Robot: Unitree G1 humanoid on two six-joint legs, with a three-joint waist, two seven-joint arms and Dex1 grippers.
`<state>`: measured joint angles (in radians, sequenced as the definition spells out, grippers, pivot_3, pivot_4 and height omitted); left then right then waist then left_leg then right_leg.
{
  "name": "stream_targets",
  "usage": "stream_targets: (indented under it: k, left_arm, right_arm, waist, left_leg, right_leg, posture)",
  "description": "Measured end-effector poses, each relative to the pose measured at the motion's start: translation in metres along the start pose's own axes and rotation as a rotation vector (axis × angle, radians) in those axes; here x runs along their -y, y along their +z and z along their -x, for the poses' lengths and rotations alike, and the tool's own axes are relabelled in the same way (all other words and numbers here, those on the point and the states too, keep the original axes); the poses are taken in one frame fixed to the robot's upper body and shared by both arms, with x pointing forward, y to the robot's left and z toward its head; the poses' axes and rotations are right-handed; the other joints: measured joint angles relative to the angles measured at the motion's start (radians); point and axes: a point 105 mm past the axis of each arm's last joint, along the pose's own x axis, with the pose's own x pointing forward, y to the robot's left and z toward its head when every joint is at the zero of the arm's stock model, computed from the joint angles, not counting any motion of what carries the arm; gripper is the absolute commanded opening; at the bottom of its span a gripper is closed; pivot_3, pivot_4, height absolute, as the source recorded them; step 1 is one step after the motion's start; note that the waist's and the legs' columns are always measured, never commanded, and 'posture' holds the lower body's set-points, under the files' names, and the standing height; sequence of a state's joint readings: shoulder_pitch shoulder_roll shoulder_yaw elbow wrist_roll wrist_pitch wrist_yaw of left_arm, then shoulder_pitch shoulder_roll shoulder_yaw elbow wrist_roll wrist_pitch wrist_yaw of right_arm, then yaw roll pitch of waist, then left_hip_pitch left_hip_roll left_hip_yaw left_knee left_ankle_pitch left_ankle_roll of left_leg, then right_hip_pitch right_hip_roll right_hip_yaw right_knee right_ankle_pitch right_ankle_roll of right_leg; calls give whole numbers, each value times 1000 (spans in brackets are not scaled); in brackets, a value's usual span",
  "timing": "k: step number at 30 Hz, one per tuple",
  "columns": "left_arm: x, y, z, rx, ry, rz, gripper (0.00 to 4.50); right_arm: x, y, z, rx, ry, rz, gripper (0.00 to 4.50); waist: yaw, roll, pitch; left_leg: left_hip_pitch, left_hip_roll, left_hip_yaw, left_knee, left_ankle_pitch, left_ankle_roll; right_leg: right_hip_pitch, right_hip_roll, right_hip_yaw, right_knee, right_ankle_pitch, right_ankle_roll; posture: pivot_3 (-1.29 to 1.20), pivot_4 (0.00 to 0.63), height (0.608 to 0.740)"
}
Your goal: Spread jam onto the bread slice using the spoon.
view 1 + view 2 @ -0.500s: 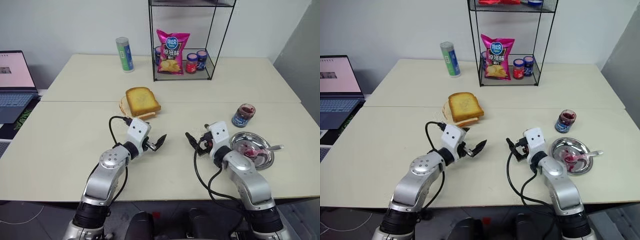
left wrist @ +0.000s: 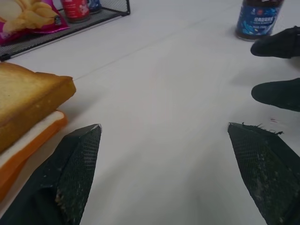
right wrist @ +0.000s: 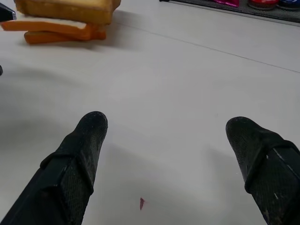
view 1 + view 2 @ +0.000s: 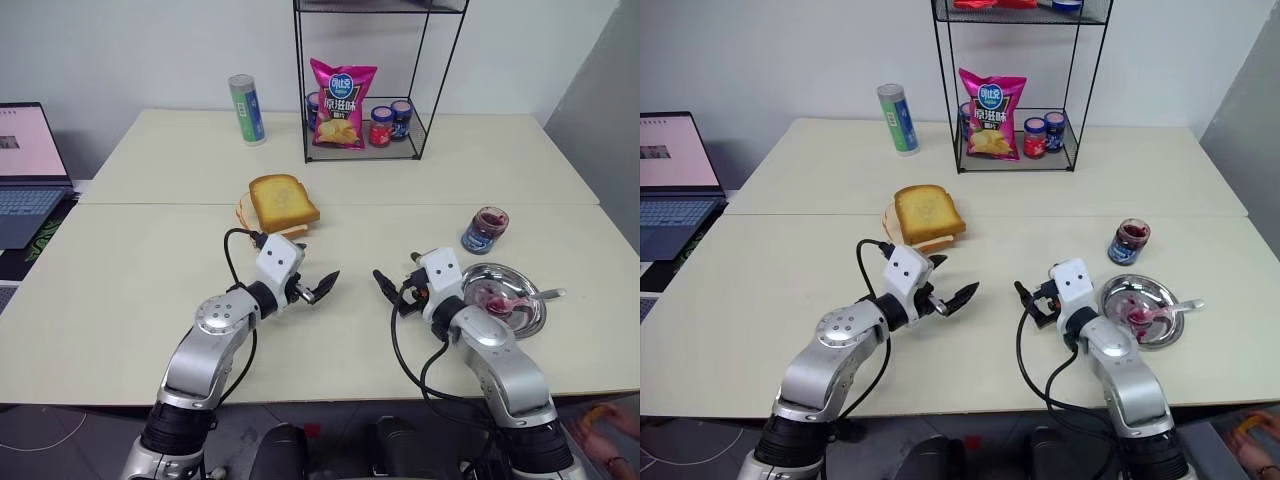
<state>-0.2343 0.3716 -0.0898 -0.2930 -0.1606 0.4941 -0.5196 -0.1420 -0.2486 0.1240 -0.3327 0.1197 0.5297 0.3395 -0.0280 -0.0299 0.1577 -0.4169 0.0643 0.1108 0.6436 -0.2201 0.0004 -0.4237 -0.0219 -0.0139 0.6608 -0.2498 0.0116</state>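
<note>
Bare table point(image 4: 120, 290) between tools – jam jar point(image 4: 487, 229) beside plate point(image 4: 530, 322).

Three bread slices are counted: one thick golden toasted bread slice point(image 4: 284, 200) stacked on two thinner pale slices point(image 4: 250, 216). Four small jars are seen, three lidded point(image 4: 381, 126) point(image 4: 402, 119) in one black wire rack point(image 4: 440, 80) and one open jam jar point(image 4: 487, 230). One round metal plate point(image 4: 535, 313), one slim silver spoon point(image 4: 535, 297), one pink crisp bag point(image 4: 343, 103), one green-blue cylindrical can point(image 4: 246, 109) and one laptop point(image 4: 25, 170) are counted.
</note>
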Motion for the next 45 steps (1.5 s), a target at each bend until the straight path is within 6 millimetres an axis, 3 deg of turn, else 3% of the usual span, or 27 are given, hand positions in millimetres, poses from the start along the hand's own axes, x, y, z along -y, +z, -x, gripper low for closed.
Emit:
stream_targets:
  k: [5, 7, 9, 13, 23, 45]
  left_arm:
    - [-60, 33, 7, 102, 238, -40, 4500]
    - [-79, 30, 7, 106, 324, -11, 4500]
    - [-83, 25, 5, 90, 345, 2, 4500]
    - [-90, -5, -3, -5, 376, 54, 4500]
    - [-97, -13, -25, -15, 373, 100, 4500]
    - [-100, -14, -23, -25, 366, 73, 482]
  right_arm:
    - [-12, 23, -9, 77, 88, -22, 4427]
    - [-25, 25, -9, 85, 164, -20, 4427]
    - [-29, 26, -9, 85, 188, -12, 4427]
    - [-31, 31, -10, 90, 210, 12, 4427]
    - [-32, 40, -11, 115, 201, 15, 4427]
    - [-30, 38, -8, 112, 173, 13, 4500]
  waist:
    - [0, 0, 0]
    - [1, -1, 0]
    - [2, -1, 0]
    - [2, -1, 0]
    - [2, -1, 0]
    - [2, -1, 0]
  left_leg:
    - [2, 0, -1, 1, 0, 0]
    - [1, -1, 0, 1, 0, 0]
    - [0, -1, 0, 1, 0, 0]
    - [0, -1, 0, 1, 0, 1]
    - [0, -1, 0, 1, 0, 0]
    - [1, -1, 0, 2, 0, 0]
  right_leg:
    - [2, 0, 0, 1, 1, 0]
    - [2, 1, 0, 1, 1, 1]
    - [2, 1, 0, 0, 0, 1]
    - [1, 0, 0, 0, 0, 1]
    - [1, 0, -1, 1, 0, 1]
    - [1, 0, -1, 2, 0, 0]
  posture:
    - [0, 150, 740]
    - [0, 150, 740]
    - [0, 150, 740]
    - [0, 150, 740]
    - [0, 150, 740]
    - [0, 150, 740]
